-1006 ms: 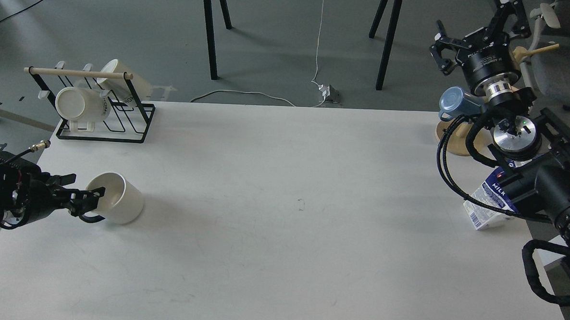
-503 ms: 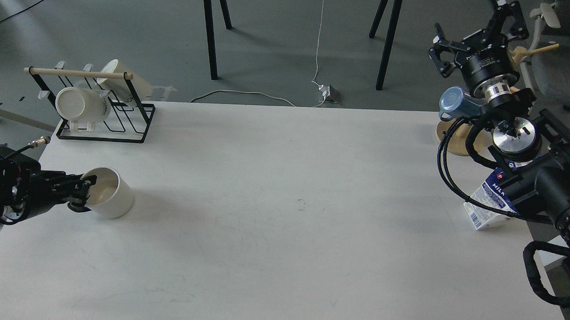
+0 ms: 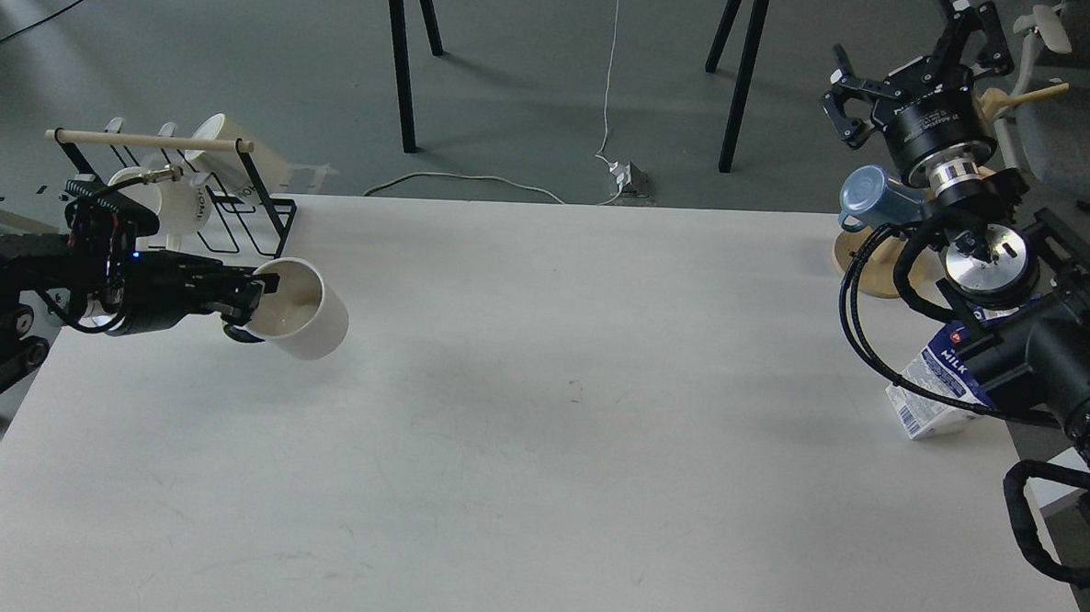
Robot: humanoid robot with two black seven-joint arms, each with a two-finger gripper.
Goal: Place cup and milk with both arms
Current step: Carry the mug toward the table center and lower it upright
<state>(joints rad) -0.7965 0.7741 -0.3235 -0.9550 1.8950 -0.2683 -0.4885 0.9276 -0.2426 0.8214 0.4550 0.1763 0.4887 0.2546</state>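
The cup (image 3: 304, 312) is a white mug held tilted in the air above the left part of the table (image 3: 539, 453), its mouth facing my left arm. My left gripper (image 3: 253, 299) is shut on the cup's rim. The milk (image 3: 935, 389), a blue and white carton, stands near the table's right edge, its top hidden behind my right arm. My right gripper (image 3: 905, 69) is open and empty, raised high beyond the table's far right corner, well away from the milk.
A black wire rack (image 3: 201, 222) with cream mugs stands at the far left corner, just behind my left arm. A blue mug (image 3: 870, 199) hangs on a wooden stand (image 3: 858, 260) at the far right corner. Black table legs and cables lie beyond the far edge.
My left gripper closed on the cup, lifted it off the table and carried it up and to the right. My right arm has barely moved; the milk has not moved.
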